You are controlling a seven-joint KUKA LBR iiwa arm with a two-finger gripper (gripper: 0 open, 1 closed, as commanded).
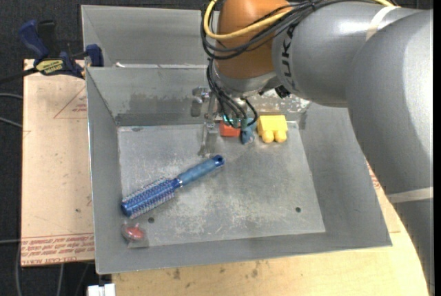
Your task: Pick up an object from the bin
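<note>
My gripper (205, 147) hangs low near the back middle of the bin, just above the handle tip of a blue hairbrush (176, 182). The brush lies slantwise, with its bristle head toward the front left. Right beside the gripper sit a small orange-red piece (227, 128) and a small blue piece (245, 135), both partly hidden under the wrist. A yellow block (271, 128) lies just to their right. Nothing shows held in the gripper.
A small pinkish-red lump (134, 233) rests in the front left corner. The arm with its orange cover and cables reaches in from the right over the bin's back half. The bin's walls slope inward.
</note>
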